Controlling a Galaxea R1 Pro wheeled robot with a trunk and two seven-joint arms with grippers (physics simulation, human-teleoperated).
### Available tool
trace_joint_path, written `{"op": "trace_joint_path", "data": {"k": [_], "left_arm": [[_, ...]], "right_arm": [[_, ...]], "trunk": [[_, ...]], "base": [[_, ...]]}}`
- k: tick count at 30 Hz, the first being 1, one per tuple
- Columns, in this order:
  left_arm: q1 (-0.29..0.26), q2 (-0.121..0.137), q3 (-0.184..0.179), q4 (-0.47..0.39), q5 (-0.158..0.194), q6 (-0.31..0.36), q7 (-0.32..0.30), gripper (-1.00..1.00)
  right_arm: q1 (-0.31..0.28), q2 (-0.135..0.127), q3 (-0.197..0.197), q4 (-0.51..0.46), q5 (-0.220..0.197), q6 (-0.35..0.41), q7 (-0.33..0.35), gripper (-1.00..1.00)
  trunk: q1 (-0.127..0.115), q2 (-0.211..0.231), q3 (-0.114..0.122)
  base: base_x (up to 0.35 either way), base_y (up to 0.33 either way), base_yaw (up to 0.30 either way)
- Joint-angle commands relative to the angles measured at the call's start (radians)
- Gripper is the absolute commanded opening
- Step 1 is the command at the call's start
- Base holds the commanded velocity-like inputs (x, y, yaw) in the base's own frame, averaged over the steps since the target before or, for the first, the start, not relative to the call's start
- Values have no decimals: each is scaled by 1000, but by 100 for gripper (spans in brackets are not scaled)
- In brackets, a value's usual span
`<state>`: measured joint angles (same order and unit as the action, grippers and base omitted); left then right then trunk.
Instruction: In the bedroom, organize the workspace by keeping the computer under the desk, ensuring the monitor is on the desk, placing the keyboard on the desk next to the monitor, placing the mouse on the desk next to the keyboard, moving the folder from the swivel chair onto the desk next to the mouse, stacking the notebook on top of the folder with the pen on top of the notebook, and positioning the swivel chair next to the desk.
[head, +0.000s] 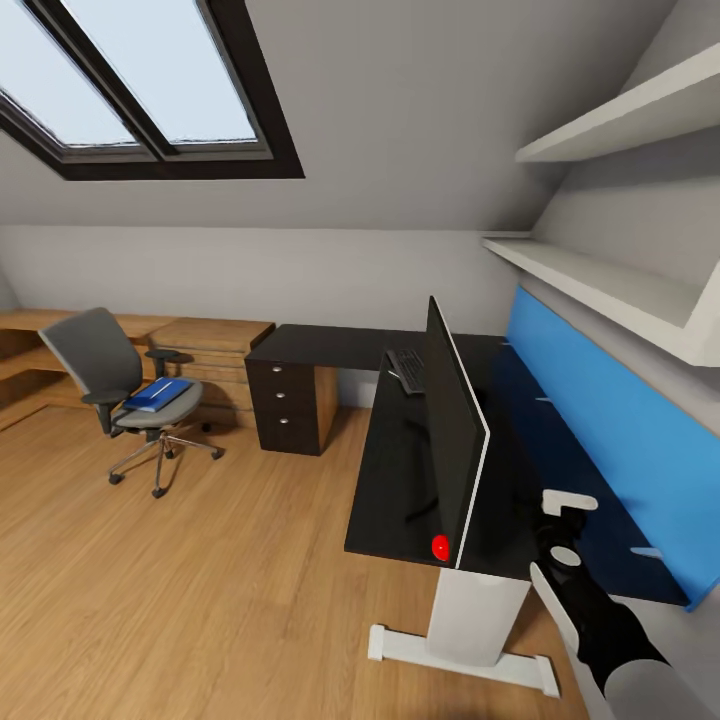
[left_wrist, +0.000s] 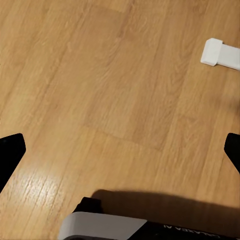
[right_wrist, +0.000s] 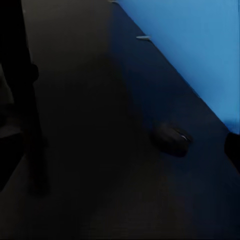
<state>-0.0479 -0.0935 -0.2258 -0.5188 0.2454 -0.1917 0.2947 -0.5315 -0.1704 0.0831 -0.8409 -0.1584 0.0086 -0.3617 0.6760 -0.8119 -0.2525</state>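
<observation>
The thin black monitor (head: 455, 420), black keyboard (head: 406, 368) and dark oval mouse (right_wrist: 172, 138) sit on the black-topped desk (head: 390, 470), the bright blue folder (head: 158, 394) remains on the grey swivel chair (head: 110, 385), and both grippers are open.

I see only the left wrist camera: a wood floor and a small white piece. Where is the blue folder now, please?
Observer: The folder lies on the seat of the chair, which stands on the floor, apart from the desk.
Operator: Is the mouse on the desk?
Observer: Yes, the mouse sits on the desk top, close to the blue panel along the wall.
Operator: And the keyboard?
Observer: The keyboard is on the desk too, just beyond the monitor.
</observation>
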Motion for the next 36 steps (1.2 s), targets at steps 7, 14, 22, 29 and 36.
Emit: {"op": "trace_joint_path", "data": {"k": [7, 14, 22, 29, 36], "left_arm": [[-1, 1, -7, 0, 10, -6, 8, 100], [0, 1, -7, 0, 9, -6, 8, 100], [-1, 1, -7, -1, 9, -6, 9, 100], [0, 3, 1, -1, 11, -6, 10, 100], [0, 9, 5, -3, 13, -6, 10, 100]], "right_arm": [[0, -3, -1, -4, -35, -6, -8, 100], [1, -3, -1, -7, -39, -16, -3, 100], [1, -1, 3, -9, -42, -45, 6, 100], [1, -2, 3, -8, -41, -45, 6, 100], [1, -3, 2, -8, -39, -49, 3, 100]], "trunk": [[0, -1, -1], [0, -1, -1], [0, -1, -1], [0, -1, -1], [0, -1, -1]], "base": [[48, -8, 0], [189, -107, 0], [15, -10, 0], [0, -81, 0], [136, -161, 0]]}}
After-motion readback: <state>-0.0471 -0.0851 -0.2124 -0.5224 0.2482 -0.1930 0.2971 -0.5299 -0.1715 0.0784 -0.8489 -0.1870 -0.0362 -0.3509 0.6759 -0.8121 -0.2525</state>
